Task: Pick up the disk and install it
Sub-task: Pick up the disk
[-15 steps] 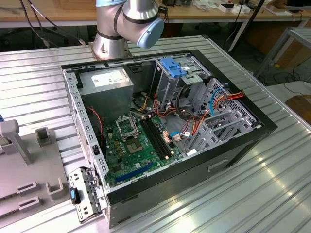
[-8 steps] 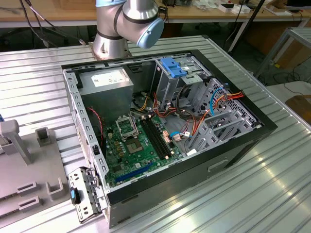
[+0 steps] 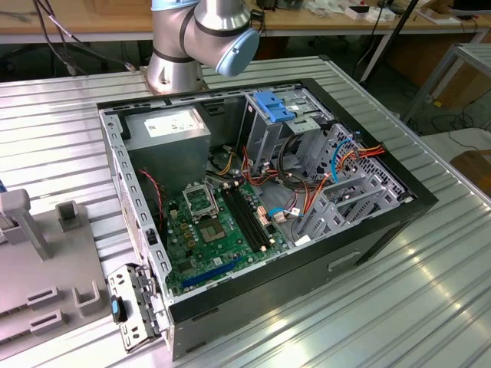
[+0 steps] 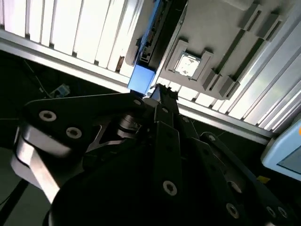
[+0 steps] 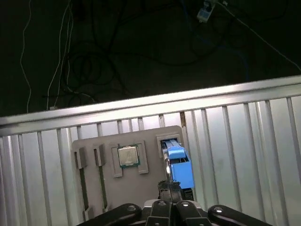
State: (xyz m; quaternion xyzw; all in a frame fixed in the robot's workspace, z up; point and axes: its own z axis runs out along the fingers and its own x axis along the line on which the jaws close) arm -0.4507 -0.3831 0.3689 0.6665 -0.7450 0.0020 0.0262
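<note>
Black jointed gripper (image 5: 167, 185) beside blue-framed disk (image 5: 181, 170) slotted in matte grey tray (image 5: 136, 188)

**Ribbed metal table carries case, arm base and holder plate**

In the exterior view a ribbed metal table (image 3: 430, 307) spans the frame. An open computer case (image 3: 368, 253) lies on it at the centre. The arm's base (image 3: 173, 73) stands on it just beyond the case, at upper centre-left. A grey holder plate (image 3: 46, 261) lies flat at lower left. In the first wrist view that plate holds a processor chip (image 5: 128, 156) and, edge-up in a slot beside it, the disk (image 5: 181, 172).
</note>
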